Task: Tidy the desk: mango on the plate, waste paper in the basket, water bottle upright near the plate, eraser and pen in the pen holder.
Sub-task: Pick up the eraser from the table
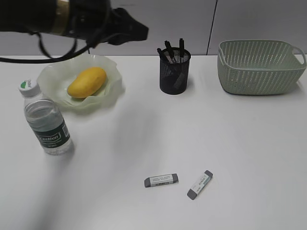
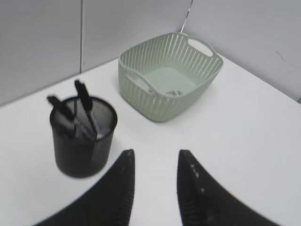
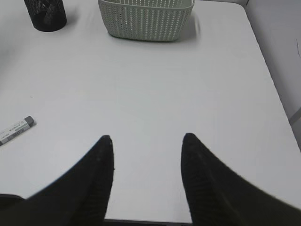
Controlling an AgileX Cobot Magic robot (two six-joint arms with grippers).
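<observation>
The left gripper [image 2: 155,188], jaws parted and empty, hovers just short of the black wire-mesh pen holder [image 2: 83,141] and pale sage-green woven-look plastic basket [image 2: 167,77]. The right gripper [image 3: 146,181] is open and empty, with one of two grey-ended white erasers [image 3: 16,129] to its left on the white counter [image 3: 155,89].

Bright, even light casts soft shadows on the desk [image 1: 144,143]; the left arm [image 1: 72,21] is motion-blurred.

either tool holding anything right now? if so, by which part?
Nothing held. Left tool and right tool both stand open with only bare desk between the fingers.
</observation>
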